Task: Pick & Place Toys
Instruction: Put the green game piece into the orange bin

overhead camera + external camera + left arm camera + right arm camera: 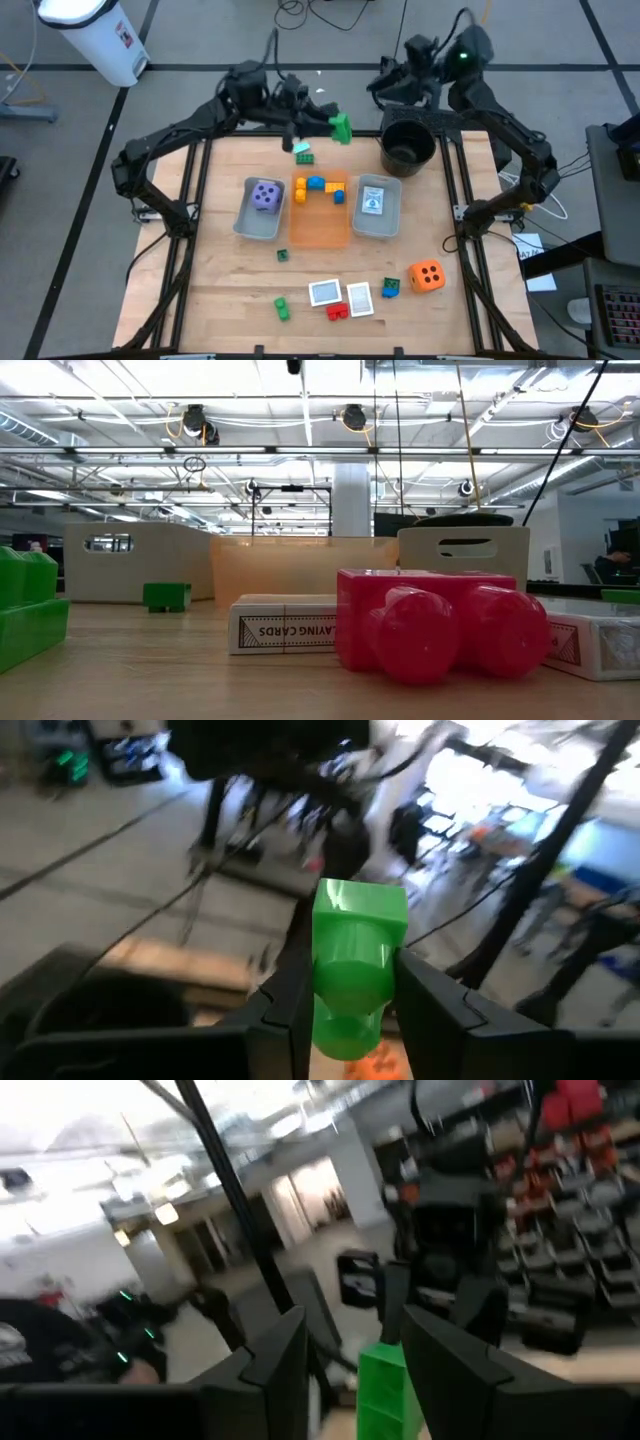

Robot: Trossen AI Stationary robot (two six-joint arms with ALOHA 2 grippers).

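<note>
Two black jointed arms with slim tubular links, a green light glowing on the right arm (462, 56).

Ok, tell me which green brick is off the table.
The green brick clamped in the left gripper, held up beside the black bucket. The other green bricks lie on the table.

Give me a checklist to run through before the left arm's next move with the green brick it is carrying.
1. Grip: the left gripper is shut on the green brick, fingers on both sides. Ok.
2. Height: brick is lifted off the table near the far edge. Ok.
3. Drop target: the brick hangs left of the black bucket, not over it or any tray. Not ok.
4. Right gripper: raised at the far edge behind the bucket, empty and open. Ok.
5. Clearance between the two arms: close together near the bucket. Cannot tell.
</note>
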